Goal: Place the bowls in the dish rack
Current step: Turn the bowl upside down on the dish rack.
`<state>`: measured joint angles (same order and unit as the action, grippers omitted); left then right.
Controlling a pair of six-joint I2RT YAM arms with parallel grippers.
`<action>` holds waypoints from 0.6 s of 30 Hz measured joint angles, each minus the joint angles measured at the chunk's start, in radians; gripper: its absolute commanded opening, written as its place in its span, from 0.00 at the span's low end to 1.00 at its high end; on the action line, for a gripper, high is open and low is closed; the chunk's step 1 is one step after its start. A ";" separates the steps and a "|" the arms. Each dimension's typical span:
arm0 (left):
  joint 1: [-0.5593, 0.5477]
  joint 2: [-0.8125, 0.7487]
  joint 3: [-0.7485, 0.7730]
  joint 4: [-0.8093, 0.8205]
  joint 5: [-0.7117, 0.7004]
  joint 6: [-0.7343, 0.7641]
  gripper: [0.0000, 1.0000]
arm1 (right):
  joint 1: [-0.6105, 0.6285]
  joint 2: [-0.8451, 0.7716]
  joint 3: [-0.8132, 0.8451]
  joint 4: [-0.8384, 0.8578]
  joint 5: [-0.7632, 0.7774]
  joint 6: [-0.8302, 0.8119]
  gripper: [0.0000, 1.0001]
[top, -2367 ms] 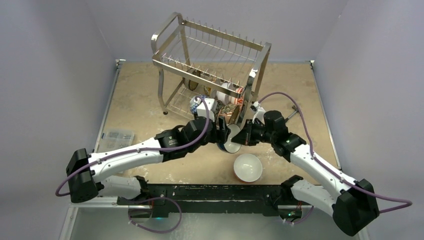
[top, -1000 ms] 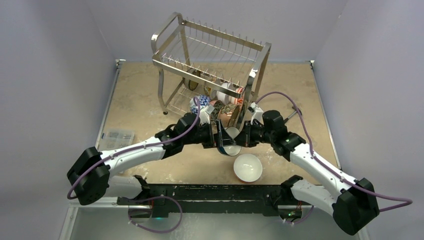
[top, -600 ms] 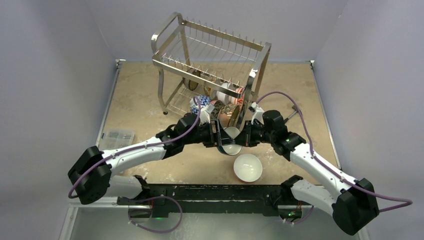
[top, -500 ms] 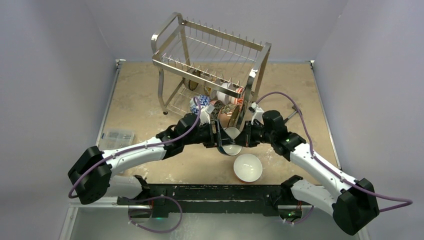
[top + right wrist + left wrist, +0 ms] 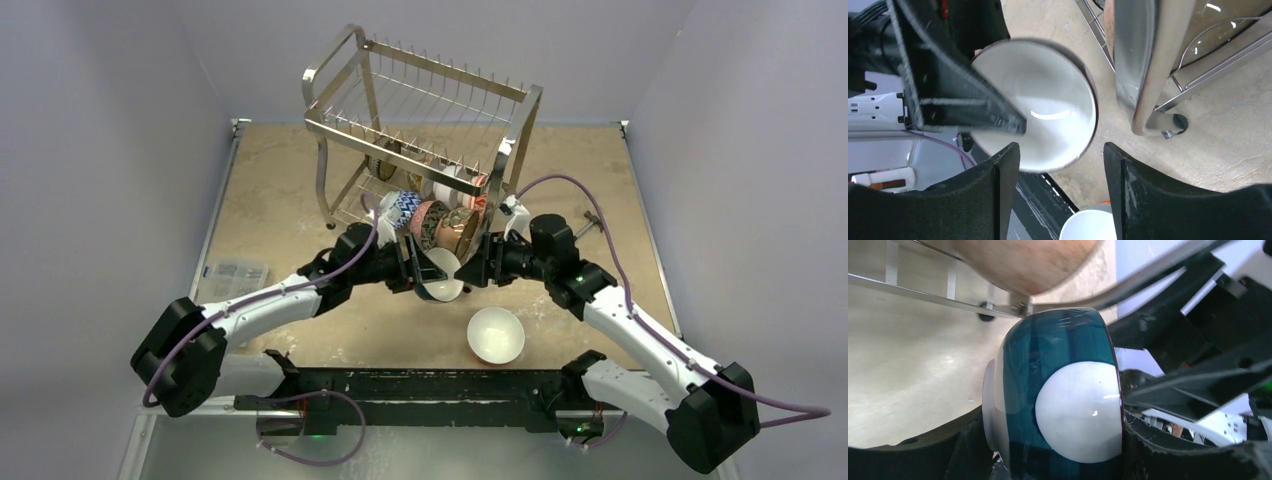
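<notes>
Top external view: a white bowl [image 5: 496,334] sits upright near the bench's near edge, right of centre. Beyond it, the left gripper [image 5: 428,278] holds a teal bowl [image 5: 442,272] (white inside), tipped on its side. The right gripper [image 5: 478,270] is just beside it, fingers spread, holding nothing. Farther off, the dish rack [image 5: 400,152] stands toward the far edge. Its lower-tier bowls [image 5: 440,222] overlap behind wires, count unclear.

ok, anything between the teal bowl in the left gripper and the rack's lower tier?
Yes. The racked bowls already fill the lower tier's near end, straight beyond the teal bowl. A corner post of the dish rack stands just to its right.
</notes>
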<state>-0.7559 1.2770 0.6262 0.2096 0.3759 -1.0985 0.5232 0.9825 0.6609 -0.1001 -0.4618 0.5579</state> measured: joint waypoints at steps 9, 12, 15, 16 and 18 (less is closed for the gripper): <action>0.270 -0.084 -0.013 -0.124 0.044 0.083 0.00 | 0.000 -0.012 0.008 0.008 -0.001 -0.001 0.70; 0.398 -0.089 -0.013 -0.132 0.081 0.109 0.00 | 0.000 -0.018 0.008 0.008 -0.001 -0.001 0.70; 0.509 -0.089 -0.013 -0.131 0.121 0.127 0.00 | 0.000 -0.022 0.008 0.008 -0.001 -0.001 0.70; 0.544 -0.089 -0.013 -0.130 0.133 0.135 0.00 | 0.000 -0.022 0.008 0.008 -0.001 -0.001 0.70; 0.604 -0.089 -0.013 -0.130 0.147 0.151 0.00 | 0.000 -0.022 0.008 0.008 -0.001 -0.001 0.70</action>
<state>-0.1520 1.1881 0.6136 0.0799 0.5232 -0.9474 0.5232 0.9604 0.6693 -0.0921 -0.4625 0.5568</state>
